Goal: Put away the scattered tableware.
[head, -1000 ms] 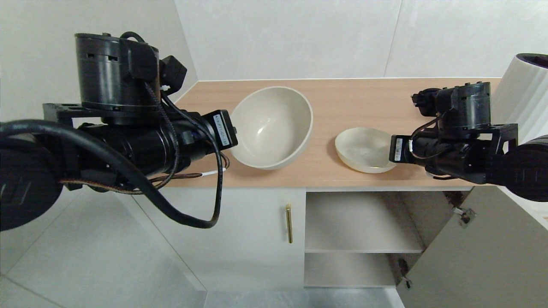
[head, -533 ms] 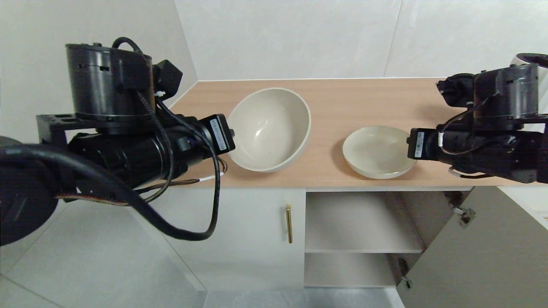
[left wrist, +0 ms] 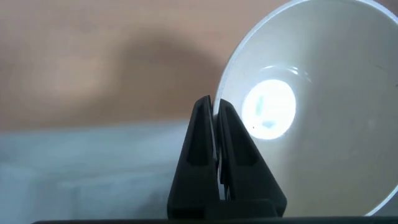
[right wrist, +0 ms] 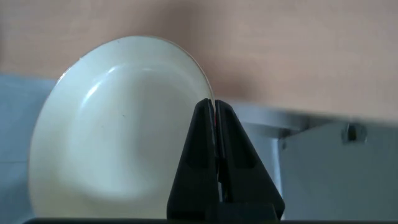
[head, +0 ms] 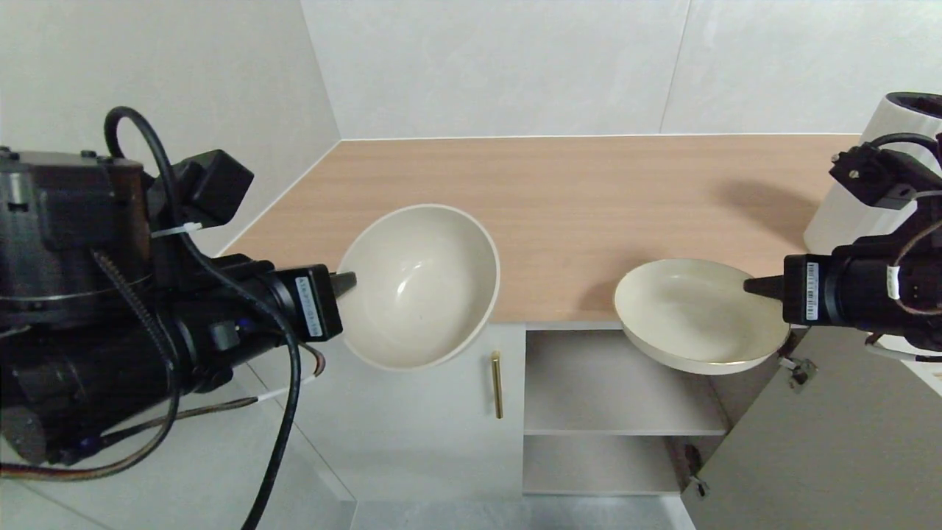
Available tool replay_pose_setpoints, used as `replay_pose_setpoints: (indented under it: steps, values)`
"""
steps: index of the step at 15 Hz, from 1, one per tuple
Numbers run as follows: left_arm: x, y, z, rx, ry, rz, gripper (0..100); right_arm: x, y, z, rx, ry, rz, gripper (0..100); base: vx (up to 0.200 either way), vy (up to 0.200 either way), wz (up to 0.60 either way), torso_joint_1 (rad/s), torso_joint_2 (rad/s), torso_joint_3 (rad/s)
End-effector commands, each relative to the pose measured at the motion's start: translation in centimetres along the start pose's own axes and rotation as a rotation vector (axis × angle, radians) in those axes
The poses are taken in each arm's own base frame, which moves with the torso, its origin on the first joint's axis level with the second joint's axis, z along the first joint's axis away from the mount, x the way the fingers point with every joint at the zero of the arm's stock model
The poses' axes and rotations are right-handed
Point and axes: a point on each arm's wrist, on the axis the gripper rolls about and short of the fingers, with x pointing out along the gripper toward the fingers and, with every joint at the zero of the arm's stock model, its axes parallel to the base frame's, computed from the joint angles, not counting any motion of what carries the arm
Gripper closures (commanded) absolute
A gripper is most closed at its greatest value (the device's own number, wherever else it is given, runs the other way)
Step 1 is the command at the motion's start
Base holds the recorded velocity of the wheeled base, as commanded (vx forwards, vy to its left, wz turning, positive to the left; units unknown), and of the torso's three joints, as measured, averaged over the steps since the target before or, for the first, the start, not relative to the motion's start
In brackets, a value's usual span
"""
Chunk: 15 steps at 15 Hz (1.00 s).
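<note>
- The left gripper (head: 346, 281) is closed tight on the near rim of the large cream bowl (head: 419, 287). In the left wrist view its fingers (left wrist: 202, 124) pinch the bowl's (left wrist: 311, 112) wall with one inside and one outside.
- The right gripper (head: 751, 285) is likewise clamped on the rim of the shallow cream plate (head: 699, 316). The right wrist view shows the rim of the plate (right wrist: 118, 137) caught between the two fingers (right wrist: 202, 130).
- The bowl hangs across the front edge of the wooden countertop (head: 559, 199), in front of the closed cabinet door.
- That door carries a brass handle (head: 497, 384), just beside the bowl's lower edge.
- The plate sits past the countertop's front edge, tilted slightly, above the open cabinet compartment.
- A shelf (head: 618, 430) divides that compartment into upper and lower levels.
- The open cabinet door (head: 831, 442) stands swung outward below the right arm, its hinge (head: 798, 370) close under the plate's rim.
- A white ribbed vessel (head: 828, 221) stands at the countertop's right end, partly behind the right arm.
</note>
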Motion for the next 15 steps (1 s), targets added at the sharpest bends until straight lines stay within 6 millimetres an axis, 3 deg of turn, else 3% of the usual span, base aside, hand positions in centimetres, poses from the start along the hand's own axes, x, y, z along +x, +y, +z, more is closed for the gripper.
replay_pose_setpoints:
  steps: [1, 5, 9, 15]
  values:
    - [-1.8, 0.7, -0.7, 0.001, -0.008, 0.000, 100, -1.7, -0.4, -1.2, 0.007, 0.005, 0.027, 100, 0.000, 0.000, 0.00, 0.000, 0.00, 0.000]
    - [-2.7, 1.4, -1.1, -0.003, -0.010, 0.015, 100, -1.2, -0.6, -2.6, 0.026, 0.065, 0.065, 100, 0.000, 0.000, 0.00, 0.000, 0.00, 0.000]
    - [-2.2, 1.4, -1.3, 0.000, 0.005, 0.019, 100, -0.5, -1.1, -2.6, 0.055, 0.069, 0.040, 100, -0.200, 0.000, 0.00, 0.004, 0.00, 0.000]
    - [-2.0, 1.4, -1.6, 0.005, 0.020, 0.014, 100, 0.6, -1.4, -3.5, 0.052, 0.040, 0.036, 100, 0.000, 0.000, 0.00, 0.000, 0.00, 0.000]
